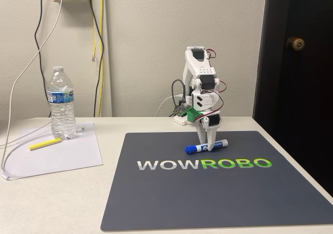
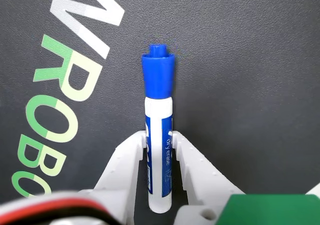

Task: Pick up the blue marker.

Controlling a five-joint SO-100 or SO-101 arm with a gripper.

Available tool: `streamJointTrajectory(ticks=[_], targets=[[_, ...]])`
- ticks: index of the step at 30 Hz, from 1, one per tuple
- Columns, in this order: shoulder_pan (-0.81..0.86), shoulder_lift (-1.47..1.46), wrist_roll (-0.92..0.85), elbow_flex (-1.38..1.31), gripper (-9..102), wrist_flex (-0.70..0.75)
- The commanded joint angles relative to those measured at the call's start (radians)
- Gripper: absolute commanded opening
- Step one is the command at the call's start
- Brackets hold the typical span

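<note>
My end effector point(image 1: 207, 146) points straight down onto a dark grey mat point(image 1: 218, 197) that lies on a pale table point(image 1: 52, 203). In the fixed view my white arm point(image 1: 200, 83) stands folded above it at the far edge of the mat.

The blue marker point(image 1: 206, 147) lies on the mat, just behind the white and green "WOWROBO" lettering point(image 1: 204, 164). In the fixed view its blue cap is to the left and its white end to the right, with that end tilted a little farther from the camera.

In the wrist view the blue marker point(image 2: 159, 135) runs up the middle of the picture, cap at the top, white barrel with blue print below. My two white fingers point(image 2: 125, 160) sit on either side of the barrel, near its white end. Both look to be touching the barrel, so my end effector point(image 2: 159, 140) is pinching the marker across its width. The marker appears to rest on the mat, though I cannot tell for sure.

At the left of the fixed view, well apart from the mat, a sheet of white paper point(image 1: 78, 151) lies on the table. A clear water bottle point(image 1: 61, 104) stands upright on it, and a thin yellow highlighter point(image 1: 45, 143) lies just in front of the bottle. Cables point(image 1: 99, 47) hang down the wall behind.
</note>
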Motion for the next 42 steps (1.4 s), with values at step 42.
streamJointTrajectory(ticks=[42], targets=[[0.153,0.655,0.230,-0.003,5,-0.213]])
